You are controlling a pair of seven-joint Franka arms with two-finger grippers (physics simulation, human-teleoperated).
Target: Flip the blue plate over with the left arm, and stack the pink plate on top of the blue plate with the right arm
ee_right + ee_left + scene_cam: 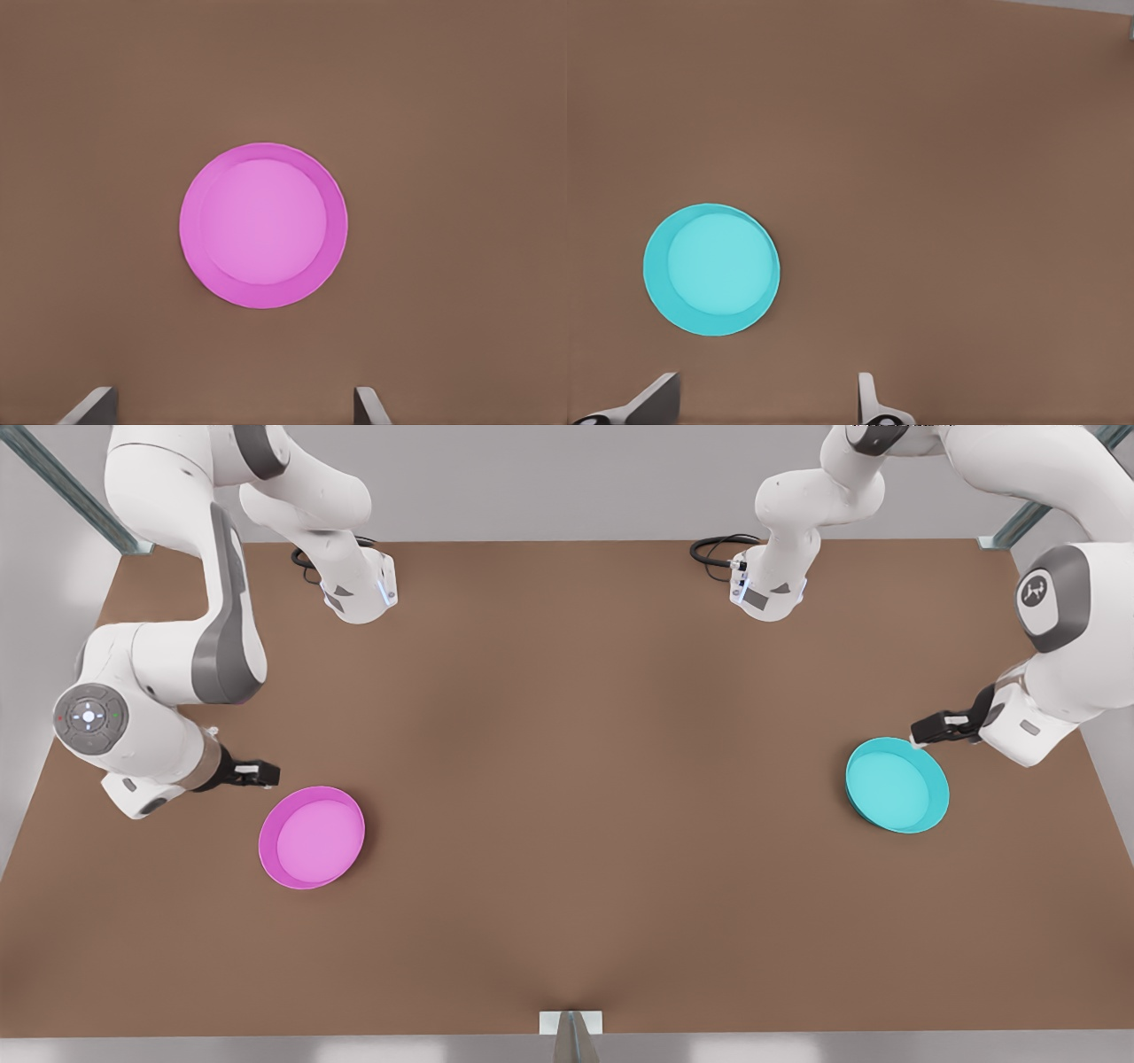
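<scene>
Two Franka arms bracket a brown table (567, 797), each posted beside the plate assigned to it. The blue plate (897, 785) lies rim-up toward the front view's right, at about 3 o'clock from the table's centre. The left end effector (921, 732) sits at the plate's 1 o'clock edge, at or just beside the rim; whether it touches cannot be told. In the left wrist view its fingers (654, 400) stand spread apart with nothing between them, and the blue plate (711, 269) lies ahead of them and off to one side, so the approach appears to be a rim grip for the flip, not yet taken.

The pink plate (312, 837) rests rim-up toward the front view's left, at about 8 o'clock from centre, well apart from the blue one. The right end effector (266, 773) waits near the pink plate's 10 o'clock side, clear of the rim. The right wrist view shows its fingers (89, 407) wide and empty, with the pink plate (263, 225) centred between them, likely lined up for the stacking that must follow the flip.
</scene>
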